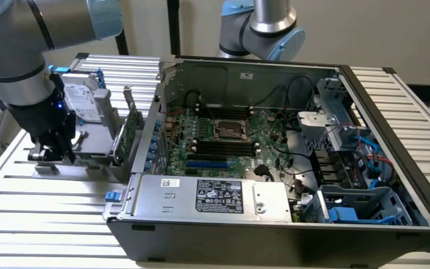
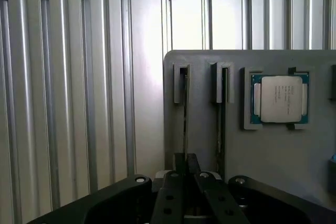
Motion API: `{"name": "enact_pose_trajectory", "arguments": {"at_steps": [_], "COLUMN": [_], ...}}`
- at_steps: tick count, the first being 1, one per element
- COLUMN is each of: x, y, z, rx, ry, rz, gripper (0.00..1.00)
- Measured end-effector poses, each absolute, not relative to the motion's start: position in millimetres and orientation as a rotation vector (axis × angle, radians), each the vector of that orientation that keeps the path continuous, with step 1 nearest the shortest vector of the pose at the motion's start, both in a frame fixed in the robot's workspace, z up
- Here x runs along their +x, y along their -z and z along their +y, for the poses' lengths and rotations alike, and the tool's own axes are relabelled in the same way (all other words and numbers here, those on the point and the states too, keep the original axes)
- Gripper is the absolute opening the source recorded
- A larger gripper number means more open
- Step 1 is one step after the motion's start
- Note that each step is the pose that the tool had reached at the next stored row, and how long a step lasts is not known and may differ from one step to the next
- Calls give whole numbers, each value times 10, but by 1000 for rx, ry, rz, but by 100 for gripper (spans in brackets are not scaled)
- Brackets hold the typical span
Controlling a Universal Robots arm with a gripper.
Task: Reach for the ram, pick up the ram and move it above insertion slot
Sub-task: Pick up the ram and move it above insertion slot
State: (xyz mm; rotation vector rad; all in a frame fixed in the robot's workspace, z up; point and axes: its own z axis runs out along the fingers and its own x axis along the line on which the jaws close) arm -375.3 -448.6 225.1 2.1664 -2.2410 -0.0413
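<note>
Claw closed, over ram [image 2: 185, 114] edge-up in holder [image 2: 205, 140]. Probably light, stiff, brittle; best pinched across flat faces.

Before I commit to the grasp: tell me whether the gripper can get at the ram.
Probably yes. The gripper sits in line with the ram, standing edge-on in a slot of the grey holder, with nothing between them. The neighbouring stick and the processor stand apart to one side.
</note>
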Motion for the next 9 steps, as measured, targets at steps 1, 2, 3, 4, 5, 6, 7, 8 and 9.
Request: {"name": "enact_pose_trajectory", "arguments": {"at_steps": [1,2,3,4,5,6,7,8,9], "x": [-3753,-3753,-3754,-3753,-3751,-3747,-3741,-3735,-3728], "y": [-2288,-2330,-2377,-2422,-2468,-2515,-2558,-2604,-2650], "z": [-4486,-4486,-4486,-4485,-4485,-4485,-4486,-4485,-4485], "rx": [2167,2167,2168,2169,2171,2173,2176,2180,2183], "ry": [41,41,41,41,41,41,41,41,41], "rz": [-2241,-2241,-2240,-2239,-2237,-2234,-2231,-2228,-2224], "gripper": [14,14,14,14,14,14,14,14,14]}}
